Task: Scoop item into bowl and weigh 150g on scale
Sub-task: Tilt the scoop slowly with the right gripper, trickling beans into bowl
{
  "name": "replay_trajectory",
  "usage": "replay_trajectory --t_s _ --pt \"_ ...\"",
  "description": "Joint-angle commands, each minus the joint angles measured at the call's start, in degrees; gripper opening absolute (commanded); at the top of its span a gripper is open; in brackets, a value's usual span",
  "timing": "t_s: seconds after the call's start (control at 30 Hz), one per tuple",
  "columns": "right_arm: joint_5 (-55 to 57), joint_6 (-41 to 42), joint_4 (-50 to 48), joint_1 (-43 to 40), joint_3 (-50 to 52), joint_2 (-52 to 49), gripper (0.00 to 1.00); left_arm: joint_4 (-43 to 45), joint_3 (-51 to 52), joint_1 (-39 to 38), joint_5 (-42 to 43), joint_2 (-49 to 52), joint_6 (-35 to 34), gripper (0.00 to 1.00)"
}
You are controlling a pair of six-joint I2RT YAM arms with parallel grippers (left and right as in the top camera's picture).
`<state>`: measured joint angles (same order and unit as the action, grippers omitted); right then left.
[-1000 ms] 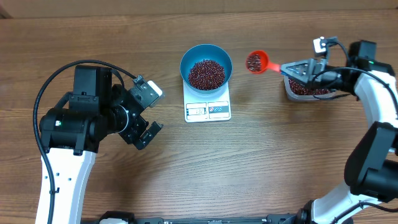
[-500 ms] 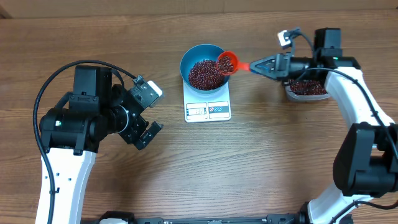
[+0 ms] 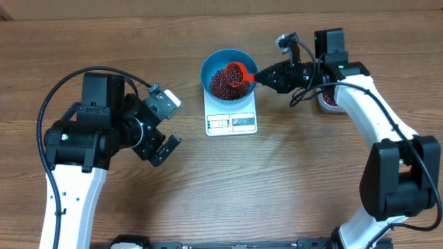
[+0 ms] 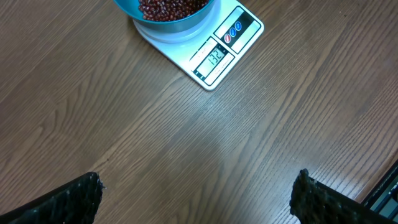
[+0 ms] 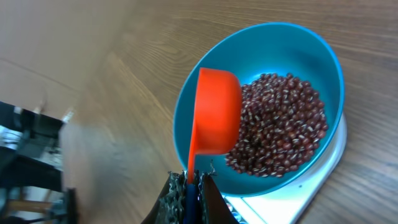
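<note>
The blue bowl (image 3: 210, 66) (image 5: 323, 62) sits on the white scale (image 3: 231, 122) (image 4: 214, 56) and holds a pile of dark red beans (image 3: 220, 83) (image 5: 280, 134). My right gripper (image 3: 260, 76) (image 5: 189, 186) is shut on the handle of the red-orange measuring cup (image 3: 237, 72) (image 5: 217, 112), which hangs tipped over the bowl with its back toward the wrist camera. My left gripper (image 3: 166, 123) (image 4: 196, 199) stands wide open above bare wood, left of the scale, with nothing between its fingers. The scale's display faces the front edge.
A clear tub (image 3: 325, 102) with more beans stands at the right, mostly hidden behind my right arm. The wooden tabletop (image 3: 277, 180) stretches in front of the scale. The left arm's cable (image 3: 55, 93) loops over the left side.
My right gripper has carried the measuring cup leftward from beside the tub to over the bowl and tipped it. The left arm has not moved.
</note>
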<state>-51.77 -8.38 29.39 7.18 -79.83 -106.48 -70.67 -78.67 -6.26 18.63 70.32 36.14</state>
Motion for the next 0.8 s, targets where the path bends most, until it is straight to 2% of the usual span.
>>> replay_trajectory --t_s 0.0,0.2,0.5,0.77 --pt "2.97 -3.76 -1.14 0.11 -0.83 -0.22 0.04 0.04 0.31 -0.13 0.02 0.13 -0.55 1.0" --pt "4.63 -4.11 -2.32 0.11 -0.83 -0.22 0.04 0.02 0.31 -0.13 0.0 0.13 -0.55 1.0" --pt "4.61 -9.97 -3.45 0.17 -0.83 -0.22 0.03 0.02 0.31 -0.13 0.02 0.13 -0.55 1.0" --pt "5.27 -9.94 -6.75 0.17 -0.83 -0.22 0.04 0.02 0.31 -0.13 0.02 0.13 -0.55 1.0"
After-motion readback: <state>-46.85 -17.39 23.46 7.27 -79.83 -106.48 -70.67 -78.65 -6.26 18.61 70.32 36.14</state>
